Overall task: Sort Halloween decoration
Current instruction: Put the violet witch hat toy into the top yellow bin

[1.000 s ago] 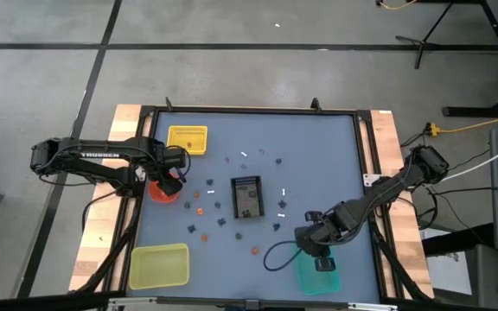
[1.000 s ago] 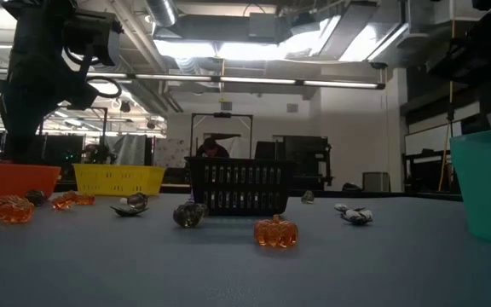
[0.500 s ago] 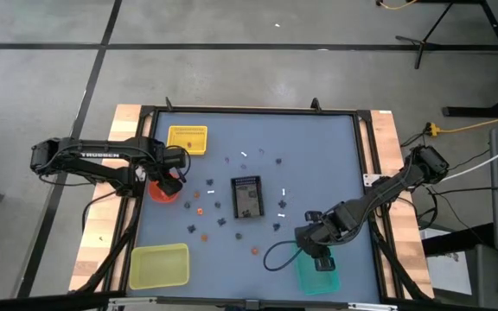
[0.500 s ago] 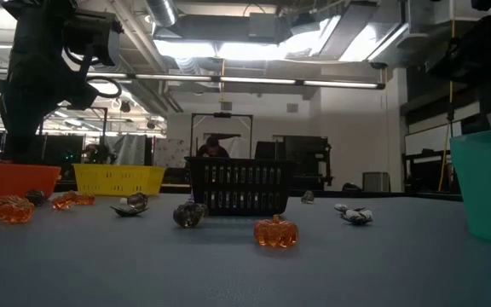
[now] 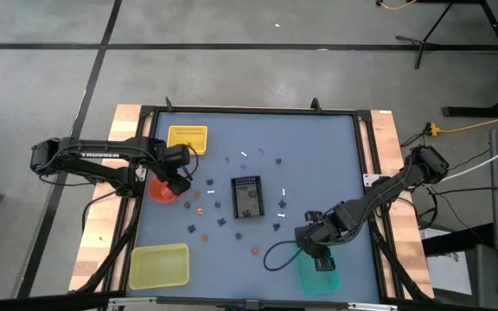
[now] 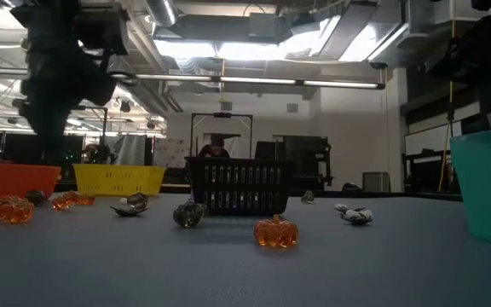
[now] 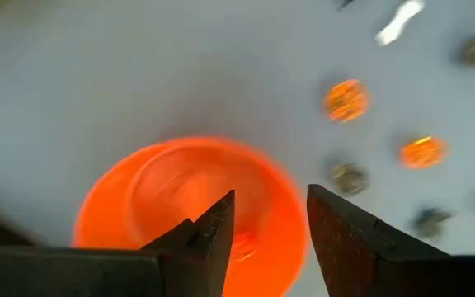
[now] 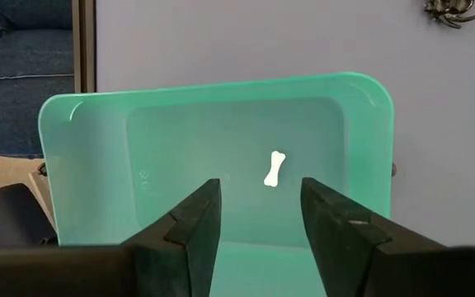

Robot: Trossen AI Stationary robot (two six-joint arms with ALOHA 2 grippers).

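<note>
- Orange bowl (image 5: pixel 163 191) sits at the table's (image 5: pixel 318 155) left edge; the left gripper (image 5: pixel 181 184) hangs over its right rim, fingers apart, holding nothing.
- Teal tray (image 8: pixel 221 157) at the near right holds one white bone (image 8: pixel 275 169); the right gripper (image 8: pixel 254 223) hovers above it, fingers apart and empty.
- Trinkets lie loose mid-table around the black tray (image 5: pixel 248 197): an orange pumpkin (image 6: pixel 276 232) nearest, dark pieces (image 6: pixel 189 213) beside it.
- Yellow basket (image 5: pixel 188 138) stands far left, yellow-green tray (image 5: pixel 158 265) near left.
</note>
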